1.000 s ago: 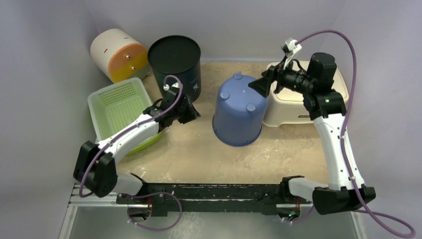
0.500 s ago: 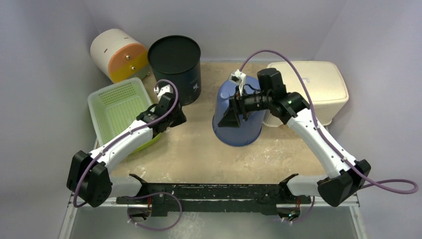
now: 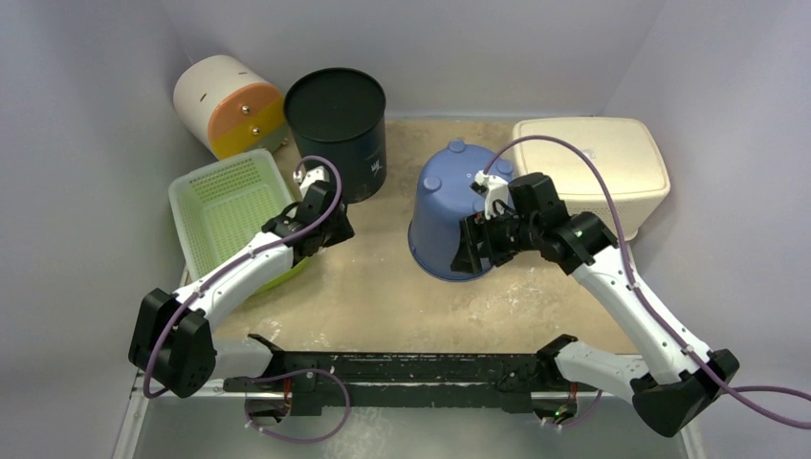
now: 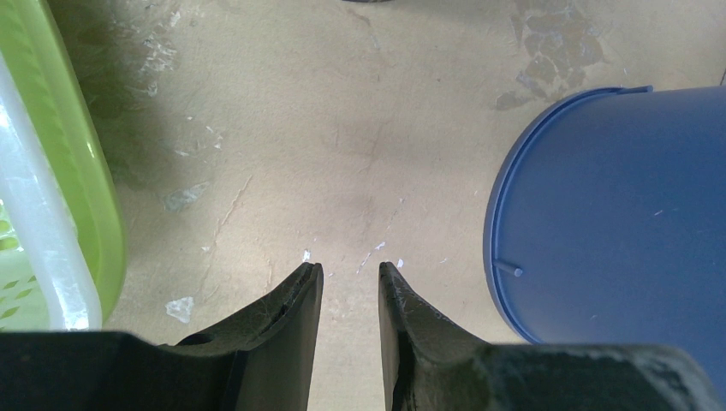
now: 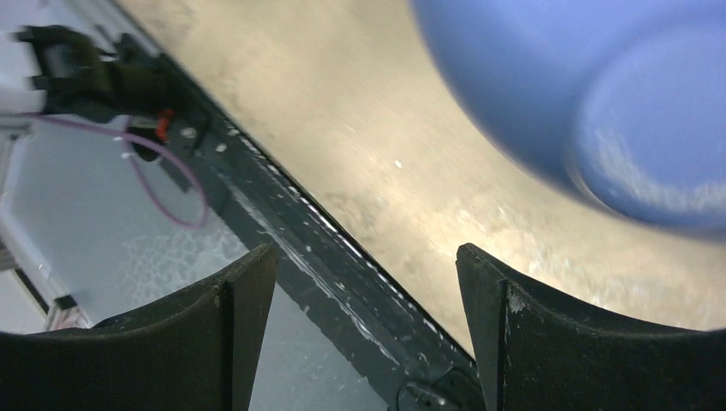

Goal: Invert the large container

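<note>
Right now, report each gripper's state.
Left gripper: open only narrowly, holding nothing.
Right gripper: wide open, holding nothing, beside the blue container.

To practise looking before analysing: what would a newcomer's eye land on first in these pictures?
The large blue container sits mid-scene in the overhead view, its knobbed base showing on top. The right arm reaches to its near rim, jaws wide open and holding nothing. To its left stand a black cylinder and a green basket.
</note>
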Tool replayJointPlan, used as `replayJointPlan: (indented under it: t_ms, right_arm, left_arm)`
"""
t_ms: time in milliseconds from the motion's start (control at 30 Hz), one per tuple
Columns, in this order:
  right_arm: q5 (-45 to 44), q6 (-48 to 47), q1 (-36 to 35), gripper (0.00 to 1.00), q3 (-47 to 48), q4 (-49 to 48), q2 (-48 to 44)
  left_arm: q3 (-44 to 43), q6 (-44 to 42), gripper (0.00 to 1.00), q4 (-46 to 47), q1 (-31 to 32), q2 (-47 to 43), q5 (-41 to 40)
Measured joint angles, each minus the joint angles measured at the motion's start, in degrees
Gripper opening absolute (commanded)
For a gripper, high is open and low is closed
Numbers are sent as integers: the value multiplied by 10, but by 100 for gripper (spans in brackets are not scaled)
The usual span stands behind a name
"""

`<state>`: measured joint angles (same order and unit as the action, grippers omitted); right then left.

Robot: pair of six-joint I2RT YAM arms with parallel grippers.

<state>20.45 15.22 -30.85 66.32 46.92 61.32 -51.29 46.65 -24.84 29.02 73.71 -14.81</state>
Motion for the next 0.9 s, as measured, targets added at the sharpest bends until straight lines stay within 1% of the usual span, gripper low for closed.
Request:
replayJointPlan:
  t_ms: [100, 233, 500, 567, 667, 767, 900]
  right_arm:
    - [-57, 25, 0, 82, -38, 2, 10]
    - [-135, 55, 0, 83, -46, -21, 36]
    - [-302, 75, -2, 85, -41, -153, 112]
    - [-338, 73, 0, 85, -28, -190, 146]
    - [-370, 63, 9, 85, -3, -242, 196]
    - [-386, 48, 26, 85, 39, -293, 258]
    - [-391, 33, 64, 85, 119, -349, 350]
  left_arm:
    - [0, 0, 31, 2, -1, 3, 0]
    - [0, 0, 31, 3, -1, 3, -3]
    - [8, 3, 31, 3, -2, -20, -21]
    - [15, 8, 31, 5, -2, -36, -27]
    - [25, 10, 31, 6, -2, -57, -35]
    - [31, 9, 31, 5, -2, -73, -42]
    - [31, 3, 32, 2, -2, -79, -51]
